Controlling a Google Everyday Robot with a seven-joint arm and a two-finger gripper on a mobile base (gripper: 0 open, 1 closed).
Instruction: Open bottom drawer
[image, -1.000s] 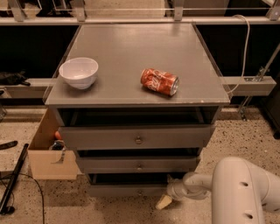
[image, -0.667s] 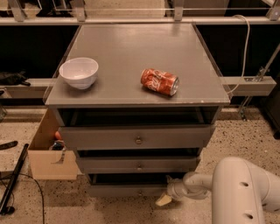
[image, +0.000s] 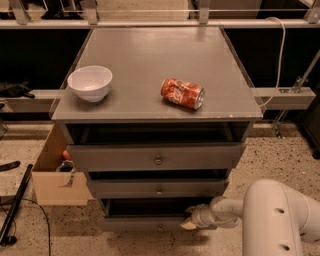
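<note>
Speckled flooring (image: 280, 155) is seen beneath a grey cabinet (image: 150, 60). At six o'clock, the bottom drawer (image: 135, 223) is met at its right end by the hand (image: 189, 224). The hand is partly open; whether it is closing cannot be told. A straight, level pull is advised.

Three drawers (image: 159, 189), the bottom drawer (image: 140, 223) just beside the one gripper (image: 190, 224). Above the gripper: one bowl (image: 90, 82), one can (image: 182, 93). Left of it: one box (image: 55, 189).

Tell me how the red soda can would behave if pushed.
The soda can lies on its side on the cabinet top, so it would probably roll. It looks slightly dented, so likely empty and light. The gripper is low down, at the bottom drawer front.
</note>
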